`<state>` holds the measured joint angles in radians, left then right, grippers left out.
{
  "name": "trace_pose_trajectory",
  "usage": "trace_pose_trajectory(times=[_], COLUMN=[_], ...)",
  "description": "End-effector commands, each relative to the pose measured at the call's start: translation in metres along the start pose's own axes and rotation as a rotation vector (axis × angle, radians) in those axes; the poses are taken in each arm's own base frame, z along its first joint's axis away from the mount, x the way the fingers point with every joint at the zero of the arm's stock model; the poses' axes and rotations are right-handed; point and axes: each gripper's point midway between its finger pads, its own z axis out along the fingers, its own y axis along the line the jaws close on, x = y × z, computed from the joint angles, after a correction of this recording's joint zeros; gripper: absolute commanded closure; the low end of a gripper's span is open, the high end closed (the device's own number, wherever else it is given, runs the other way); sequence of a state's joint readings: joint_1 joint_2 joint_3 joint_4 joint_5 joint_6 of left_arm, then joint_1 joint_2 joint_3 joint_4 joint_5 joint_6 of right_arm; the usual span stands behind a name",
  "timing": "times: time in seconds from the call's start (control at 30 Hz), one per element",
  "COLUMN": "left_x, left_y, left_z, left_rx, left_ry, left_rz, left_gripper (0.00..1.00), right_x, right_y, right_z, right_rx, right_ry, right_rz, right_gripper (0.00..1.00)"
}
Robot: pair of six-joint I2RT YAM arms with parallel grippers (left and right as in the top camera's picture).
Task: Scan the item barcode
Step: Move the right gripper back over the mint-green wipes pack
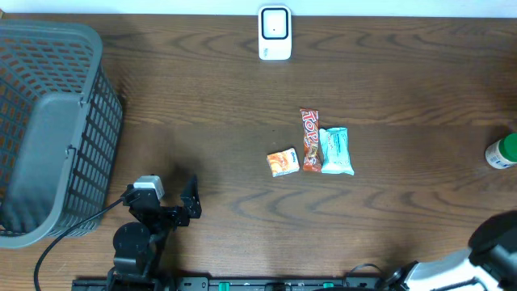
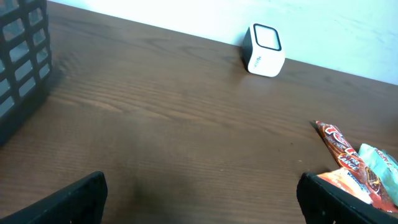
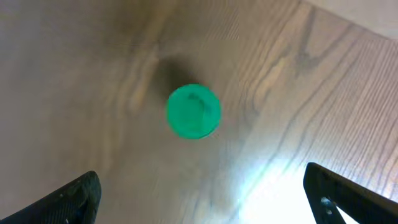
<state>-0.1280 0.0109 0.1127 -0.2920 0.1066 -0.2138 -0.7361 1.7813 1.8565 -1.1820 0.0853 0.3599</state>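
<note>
Dark wood table (image 1: pixel 202 97), seen from above and from both wrists. A white scanner (image 1: pixel 275 32) is standing at the far edge near the middle, its window facing into the room; from the left wrist the same scanner (image 2: pixel 265 50) is showing ahead and slightly right, against the pale wall. Three snacks are lying together right of centre: a small orange packet (image 1: pixel 283 162), a long red bar (image 1: pixel 310 140) just beside it, and a teal packet (image 1: pixel 336 151) touching the bar's right side. All three are lying well apart from the scanner. A grey basket (image 1: pixel 48 121) is taking up the far left, its mesh wall edging into the left wrist picture. A bottle (image 1: pixel 502 151) with a green top is standing upright at the right edge of the table, partly cut off by the frame and well apart from both the snacks and the scanner. The right wrist camera is looking straight down on its round green cap (image 3: pixel 193 111), somewhat blurred. The right gripper (image 3: pixel 208 196) is hanging above the bottle with its fingers spread wide, the cap sitting clear of both of them, so it is gripping nothing. The left gripper (image 2: pixel 199 208) is raised above the table near the front edge beside the basket, pointing across the table toward the scanner, its fingers likewise spread wide with only bare wood between them. In the left wrist picture the red bar and the teal packet are peeking past the right-hand finger (image 2: pixel 336 199).
</note>
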Motion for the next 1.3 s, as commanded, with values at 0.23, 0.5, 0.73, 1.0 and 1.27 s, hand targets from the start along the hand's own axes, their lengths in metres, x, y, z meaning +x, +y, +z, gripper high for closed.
trace_pose_trajectory(times=[0.23,0.5,0.73,1.0,1.27], left_x=[0.012,0.012,0.012,0.012,0.012], left_y=[0.002,0.002,0.002,0.002,0.002], left_z=[0.001,0.001,0.001,0.001,0.001], left_rx=[0.000,0.000,0.000,0.000,0.000], left_ry=[0.038,0.038,0.038,0.038,0.038], left_rz=[-0.012,-0.012,-0.012,-0.012,-0.012], left_gripper=[0.02,0.02,0.02,0.02,0.02], right_x=[0.107,0.203,0.292,0.360,0.382], right_y=[0.113,0.167,0.187,0.182,0.157], right_z=[-0.063,-0.059,-0.031,-0.012,0.003], right_rx=[-0.369,-0.404,-0.419,-0.364,-0.209], right_ry=[0.254,0.388,0.477,0.479,0.405], right_rz=[-0.246,-0.509,-0.697,-0.890,-1.032], right_gripper=[0.01,0.01,0.01,0.01,0.01])
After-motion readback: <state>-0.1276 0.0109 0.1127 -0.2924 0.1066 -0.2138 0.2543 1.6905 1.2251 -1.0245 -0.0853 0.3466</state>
